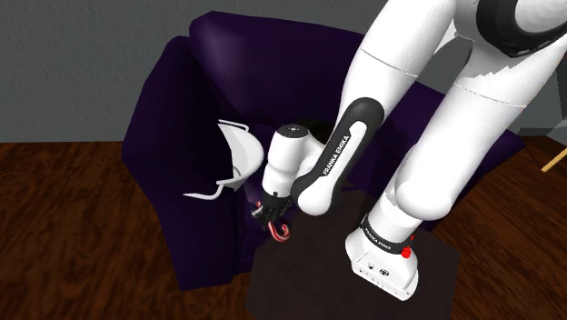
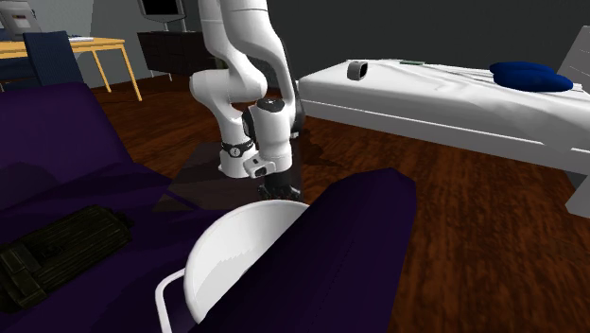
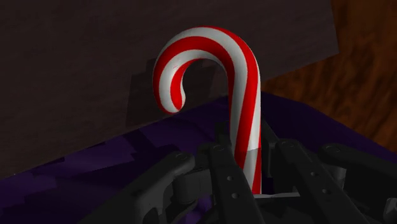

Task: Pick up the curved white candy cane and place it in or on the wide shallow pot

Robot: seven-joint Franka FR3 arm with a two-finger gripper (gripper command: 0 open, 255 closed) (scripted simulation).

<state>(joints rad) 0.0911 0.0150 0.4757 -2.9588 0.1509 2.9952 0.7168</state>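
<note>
Wrist view: caught the candy cane [image 3: 245, 95], red-and-white striped, clamped by its straight end between the black fingers [image 3: 224, 177] of the gripper [image 3: 254, 168], with jaws shut down to just the stick's width. Pointed lengthwise straight out along the gripper, hook at the far end curling back. Over in the shoulder view, hung roughly upright under the gripper [image 1: 271, 209] with the hook lowest, off any surface, just in front of the purple sofa [image 1: 173, 136] and beside the dark stand [image 1: 318, 284]. Spotted the wide white pot [image 1: 238, 156] up on the sofa seat, wire handles sticking out, bare white inside, near the cane but not touching. Partly covered by the sofa arm [image 2: 364, 236] in the second exterior view. Also noticed a black ribbed thing [image 2: 59, 251] on the sofa and a white bed [image 2: 444, 106] behind.
</note>
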